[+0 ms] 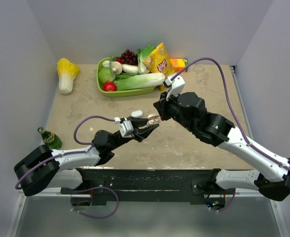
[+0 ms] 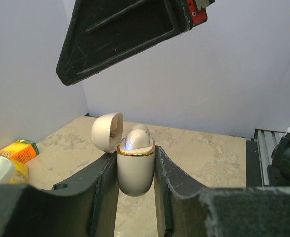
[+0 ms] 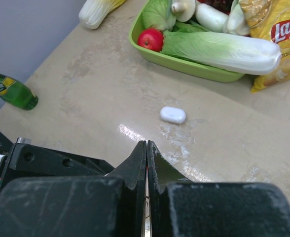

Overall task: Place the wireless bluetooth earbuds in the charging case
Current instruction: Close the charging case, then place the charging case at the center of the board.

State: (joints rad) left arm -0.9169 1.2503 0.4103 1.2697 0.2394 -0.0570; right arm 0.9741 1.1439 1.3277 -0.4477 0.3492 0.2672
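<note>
Two arms meet over the middle of the table, and the job looks partly done. The left gripper is clamped on the sides of the charging case, holding it upright and off the surface with its lid hinged back. One rounded white earbud sits in the mouth of the case but stands proud of the gold rim, so I judge it placed rather than pressed home. The right gripper hangs just above the case, jaws pressed together with nothing between them. Whether a second earbud is already inside I cannot tell. A small white rounded piece lying on the table just beyond the grippers may be what is left to fetch, though it is too small to be sure.

Farther back, a green tray of vegetables, a loose cabbage, a bag of crisps and an orange box sit well apart from the work. A green bottle is near the left edge. None of these blocks the way; only the closed right jaws hover in the path over the case
</note>
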